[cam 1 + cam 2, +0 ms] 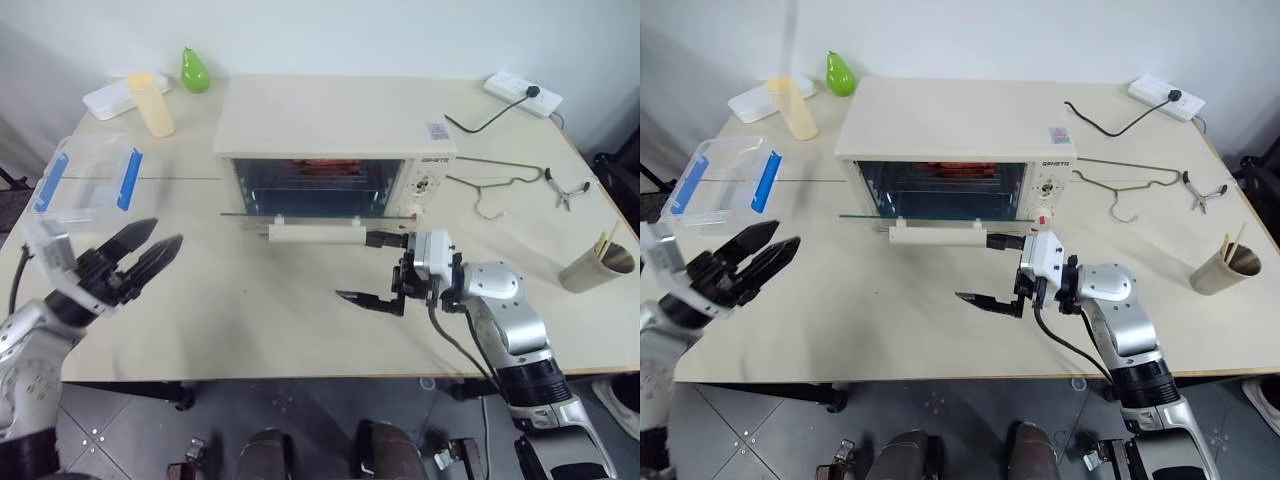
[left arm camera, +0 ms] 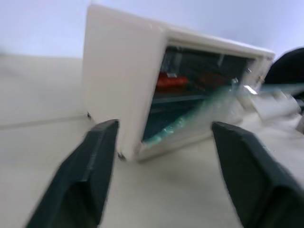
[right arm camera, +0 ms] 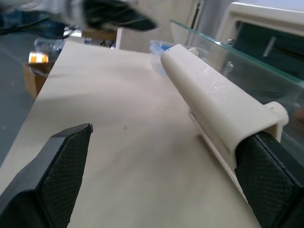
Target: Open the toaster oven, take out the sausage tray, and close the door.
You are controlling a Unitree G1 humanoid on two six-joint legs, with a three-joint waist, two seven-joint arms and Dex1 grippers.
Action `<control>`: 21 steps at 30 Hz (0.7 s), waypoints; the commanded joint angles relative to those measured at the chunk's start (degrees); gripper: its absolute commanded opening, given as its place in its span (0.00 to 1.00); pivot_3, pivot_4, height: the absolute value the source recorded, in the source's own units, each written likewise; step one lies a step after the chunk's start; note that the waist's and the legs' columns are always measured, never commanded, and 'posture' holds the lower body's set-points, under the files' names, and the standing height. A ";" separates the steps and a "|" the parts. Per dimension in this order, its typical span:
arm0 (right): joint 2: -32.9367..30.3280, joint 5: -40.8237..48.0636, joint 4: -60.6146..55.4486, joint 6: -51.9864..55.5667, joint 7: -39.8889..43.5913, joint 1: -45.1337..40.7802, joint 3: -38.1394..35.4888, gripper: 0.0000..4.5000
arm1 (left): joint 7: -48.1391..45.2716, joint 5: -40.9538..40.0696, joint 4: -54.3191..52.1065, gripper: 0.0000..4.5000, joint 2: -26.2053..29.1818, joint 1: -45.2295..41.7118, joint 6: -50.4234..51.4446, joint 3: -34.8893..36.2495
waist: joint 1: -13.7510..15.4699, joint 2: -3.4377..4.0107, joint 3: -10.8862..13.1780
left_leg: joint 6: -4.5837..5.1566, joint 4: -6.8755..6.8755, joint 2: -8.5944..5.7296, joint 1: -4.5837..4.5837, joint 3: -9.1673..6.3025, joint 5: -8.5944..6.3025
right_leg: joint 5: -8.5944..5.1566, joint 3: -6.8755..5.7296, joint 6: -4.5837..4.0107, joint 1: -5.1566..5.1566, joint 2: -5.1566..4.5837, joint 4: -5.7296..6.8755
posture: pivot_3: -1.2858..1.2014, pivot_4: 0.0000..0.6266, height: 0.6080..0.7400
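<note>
Tabletop of pale beige laminate point(image 1: 250, 320) runs back to a white wall, grey tiled floor below its near edge. At twelve o'clock stands the cream-white boxy toaster oven point(image 1: 335, 140); its frameless glass door hangs tilted, partway open, the long bar handle toward six. Inside, red sausages on the shallow silver sausage tray point(image 1: 322, 168) show behind the opening. At ten o'clock a clear plastic box with blue clips point(image 1: 88, 180) sits beside a yellow cup point(image 1: 151, 104); at three a tan paper cup point(image 1: 594, 265) holds sticks. The right gripper point(image 1: 378, 270) is spread wide, one finger at the handle's end. The left gripper point(image 1: 148, 246) hovers at eight, fingers parted, holding nothing
</note>
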 commanded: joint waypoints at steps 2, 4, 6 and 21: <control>0.83 -1.56 -0.05 -8.53 1.70 -1.75 0.83 1.00 | -0.54 3.80 5.00 0.36 -0.92 -8.22 -3.18 -3.88 | -0.29 0.00 0.00 | -0.01 -0.01 0.00 -0.03 0.02 0.01 | 0.00 -0.06 0.00 0.00 0.02 -0.02 | 0.52 0.24 1.00; 0.79 -2.27 0.72 -9.80 1.69 -1.95 1.10 1.00 | -1.55 5.35 7.14 0.22 -1.28 -10.95 -4.04 -5.97 | -0.99 0.00 0.00 | -0.02 -0.07 0.00 0.01 0.01 0.00 | 0.00 -0.07 0.01 0.00 0.01 -0.03 | 0.52 0.24 1.00; 0.51 -2.84 1.04 -11.04 1.85 -1.81 1.25 1.00 | -2.75 7.51 9.35 0.09 -1.93 -13.79 -5.17 -8.92 | -1.26 -0.01 0.01 | -0.03 -0.07 -0.01 0.00 0.02 0.00 | 0.00 -0.13 0.01 0.00 0.02 0.00 | 0.52 0.24 1.00; -9.55 -3.92 -5.04 -9.27 -3.36 16.98 -7.33 1.00 | -13.92 16.92 13.16 0.01 -3.33 -13.64 -10.17 -21.34 | 0.41 -0.01 0.01 | -0.02 0.04 -0.03 -0.03 0.05 0.00 | 0.02 -0.10 0.04 0.12 0.01 -0.06 | 0.52 0.24 1.00</control>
